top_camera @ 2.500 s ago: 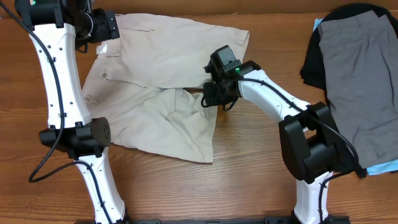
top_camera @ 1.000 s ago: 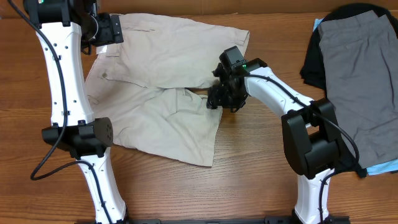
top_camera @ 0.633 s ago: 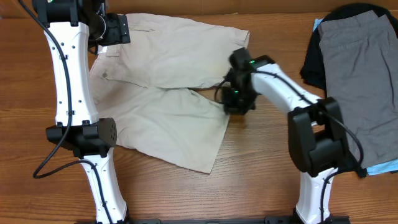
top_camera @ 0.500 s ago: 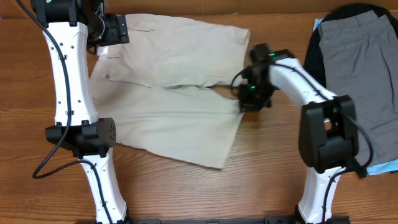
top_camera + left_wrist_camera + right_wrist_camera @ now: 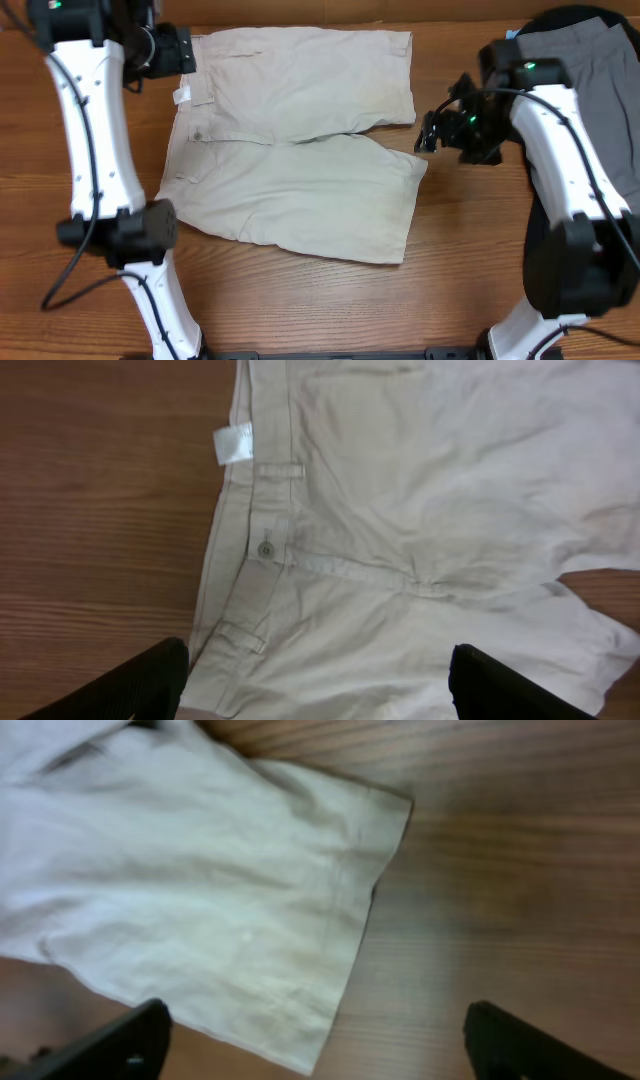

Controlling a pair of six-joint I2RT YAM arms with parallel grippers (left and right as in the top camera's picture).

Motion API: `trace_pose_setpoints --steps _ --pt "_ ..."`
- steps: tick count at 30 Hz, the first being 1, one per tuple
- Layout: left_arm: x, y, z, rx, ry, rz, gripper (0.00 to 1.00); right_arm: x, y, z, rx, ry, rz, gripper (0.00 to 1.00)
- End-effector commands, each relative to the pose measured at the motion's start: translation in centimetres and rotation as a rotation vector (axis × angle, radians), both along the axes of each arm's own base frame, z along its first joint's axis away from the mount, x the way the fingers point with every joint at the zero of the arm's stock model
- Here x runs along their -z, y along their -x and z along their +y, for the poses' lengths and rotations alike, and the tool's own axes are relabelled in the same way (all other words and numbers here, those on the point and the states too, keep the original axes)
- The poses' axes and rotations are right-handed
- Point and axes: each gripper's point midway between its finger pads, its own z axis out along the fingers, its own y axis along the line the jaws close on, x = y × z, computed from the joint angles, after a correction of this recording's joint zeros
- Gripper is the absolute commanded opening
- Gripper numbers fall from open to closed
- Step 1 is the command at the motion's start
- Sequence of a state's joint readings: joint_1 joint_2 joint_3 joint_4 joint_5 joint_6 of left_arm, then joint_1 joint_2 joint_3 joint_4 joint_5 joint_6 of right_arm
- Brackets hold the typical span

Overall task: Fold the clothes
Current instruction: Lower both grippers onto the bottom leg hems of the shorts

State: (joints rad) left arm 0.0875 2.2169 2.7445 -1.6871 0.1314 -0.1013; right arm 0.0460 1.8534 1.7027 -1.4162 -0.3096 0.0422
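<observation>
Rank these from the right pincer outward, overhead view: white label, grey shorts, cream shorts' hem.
1. The cream shorts' hem, just left of the right pincer.
2. The grey shorts, off to its right.
3. The white label, far left.

Overhead, the grey shorts (image 5: 612,70) at the upper right run off the frame's right edge, partly behind the right arm (image 5: 565,150); a black garment (image 5: 585,14) shows only as a rim above them. The right wrist view is blurred, its fingertips (image 5: 110,1045) cut off at the bottom corners.
</observation>
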Motion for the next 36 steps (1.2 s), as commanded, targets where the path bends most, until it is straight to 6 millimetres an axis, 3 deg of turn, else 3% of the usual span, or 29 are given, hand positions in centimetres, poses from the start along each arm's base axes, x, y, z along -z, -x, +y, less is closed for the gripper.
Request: trace_pose_setpoints --steps 1,4,6,10,14,18,19,22,24,31,36 --pt "-10.1 5.1 -0.9 -0.001 -0.001 -0.244 0.86 -9.2 1.1 0.4 -0.020 -0.015 -0.220 1.00" --pt "-12.2 7.5 -1.9 -0.009 0.013 -0.285 0.89 -13.3 3.5 0.8 -0.025 -0.024 -0.311 1.00" --pt "-11.6 8.9 -2.7 -0.036 0.016 -0.243 0.91 -15.3 6.1 0.9 -0.009 -0.032 -0.339 1.00" --pt "-7.1 11.7 -2.4 -0.158 -0.052 -0.062 0.95 -16.8 9.8 0.5 0.006 -0.030 -0.344 1.00" --pt "-2.3 14.4 -0.7 -0.378 -0.049 0.112 0.94 -16.8 11.6 0.4 0.025 -0.036 -0.333 1.00" --pt "1.8 16.1 1.2 -0.633 -0.034 0.225 0.91 -13.9 11.5 1.1 0.027 -0.051 -0.274 1.00" --pt "4.4 15.2 1.7 -0.651 -0.033 0.236 0.91 -12.0 11.2 3.8 -0.019 -0.197 -0.228 1.00" --pt "7.7 14.1 1.8 -0.669 -0.028 0.232 0.91 -8.9 10.6 5.7 -0.052 -0.307 -0.194 1.00" --pt "9.7 14.2 2.0 -0.705 -0.028 0.252 0.90 -6.9 10.4 5.6 -0.045 -0.296 -0.177 0.98" --pt "18.3 17.3 3.9 -0.923 -0.028 0.349 0.88 2.6 12.5 1.3 0.247 0.015 0.038 1.00" --pt "20.2 16.3 4.3 -0.936 -0.017 0.287 0.88 4.0 12.9 2.3 0.323 0.123 0.034 0.97"
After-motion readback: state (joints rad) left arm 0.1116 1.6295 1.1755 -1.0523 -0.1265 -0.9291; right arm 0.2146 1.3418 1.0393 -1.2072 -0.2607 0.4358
